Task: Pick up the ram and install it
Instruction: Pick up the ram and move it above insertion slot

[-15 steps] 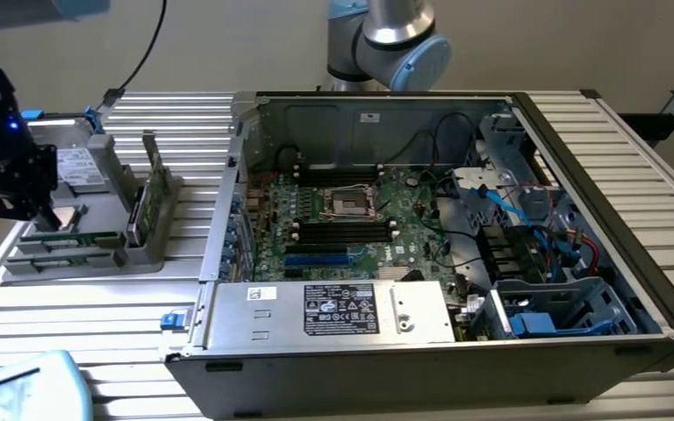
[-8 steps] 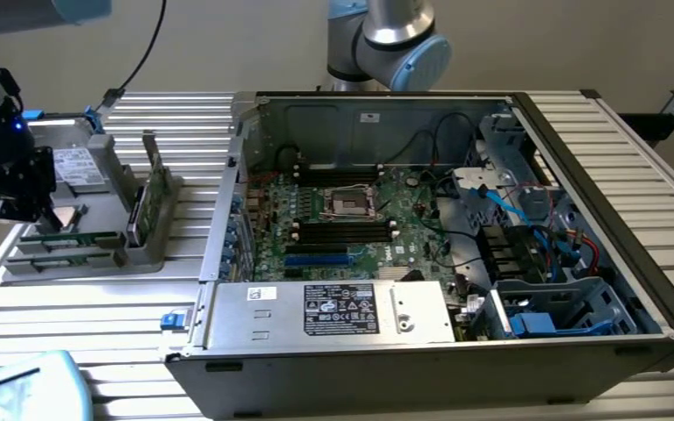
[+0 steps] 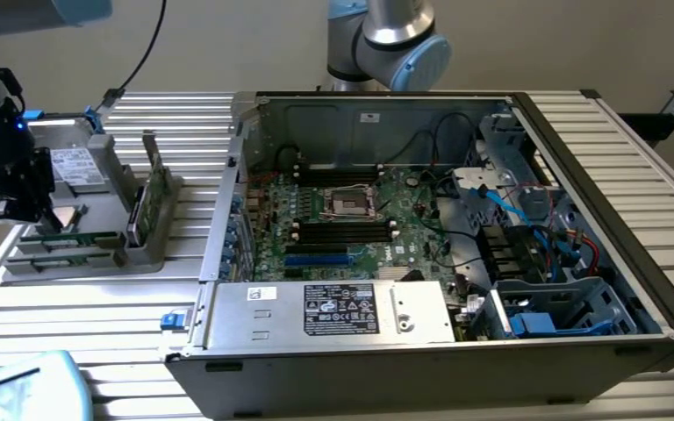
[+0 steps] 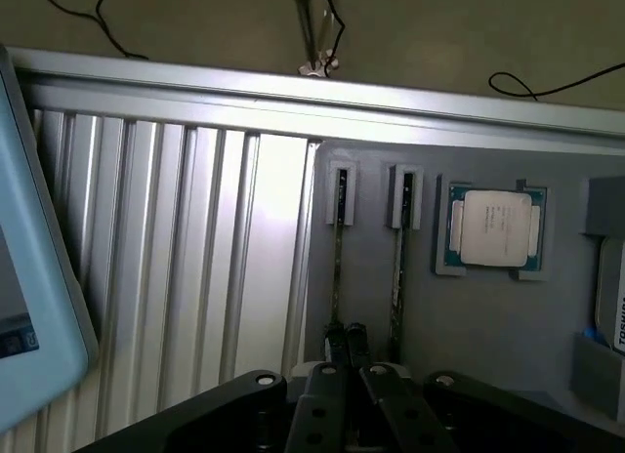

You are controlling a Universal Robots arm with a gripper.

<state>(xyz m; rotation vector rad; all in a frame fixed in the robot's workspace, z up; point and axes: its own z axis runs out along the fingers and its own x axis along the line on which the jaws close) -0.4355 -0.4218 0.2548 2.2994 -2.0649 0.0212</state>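
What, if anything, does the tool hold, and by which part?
Cannot be told: the tool sits over one end of a ram stick standing in the grey holder.

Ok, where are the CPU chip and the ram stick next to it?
CPU chip (image 4: pixel 493 228): wrist view, centre of its silver lid.
ram stick (image 4: pixel 399 267): wrist view, middle of its thin upper edge.

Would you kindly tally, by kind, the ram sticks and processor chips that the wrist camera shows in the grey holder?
ram sticks: 2
processor chips: 1
Total: 3
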